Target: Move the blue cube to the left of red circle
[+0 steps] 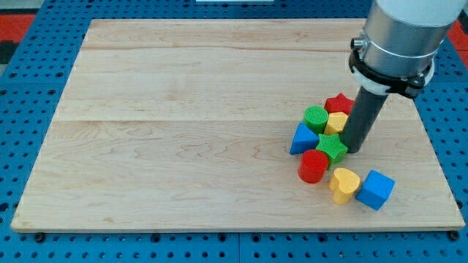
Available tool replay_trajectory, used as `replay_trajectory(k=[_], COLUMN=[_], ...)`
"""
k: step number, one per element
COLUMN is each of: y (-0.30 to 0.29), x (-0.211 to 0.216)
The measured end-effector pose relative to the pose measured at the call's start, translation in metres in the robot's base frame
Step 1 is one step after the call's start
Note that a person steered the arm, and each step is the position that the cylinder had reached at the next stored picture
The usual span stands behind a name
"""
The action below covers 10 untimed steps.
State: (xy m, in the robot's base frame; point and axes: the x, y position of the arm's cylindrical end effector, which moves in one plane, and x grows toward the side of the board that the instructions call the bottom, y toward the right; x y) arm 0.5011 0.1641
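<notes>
The blue cube (376, 189) lies near the board's lower right, to the right of a yellow heart (344, 183). The red circle (314, 166), a short cylinder, stands left of the heart, so the cube is on its right with the heart between them. My tip (355, 148) rests on the board above the heart and cube, right beside a green star (333, 147). The tip is apart from the blue cube, up and to its left.
A cluster sits above the red circle: a blue triangle (303, 139), a green cylinder (316, 117), a yellow block (337, 122) and a red star (339, 103). The wooden board (183, 131) lies on a blue pegboard; its right edge is near the cube.
</notes>
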Motion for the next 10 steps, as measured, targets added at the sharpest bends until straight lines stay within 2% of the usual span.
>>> replay_trajectory(k=[2,3,6,8,9,10], y=[0.096,0.079,-0.033,-0.073,-0.116,-0.128], x=[0.064,0.09,0.068,0.091,0.069,0.034])
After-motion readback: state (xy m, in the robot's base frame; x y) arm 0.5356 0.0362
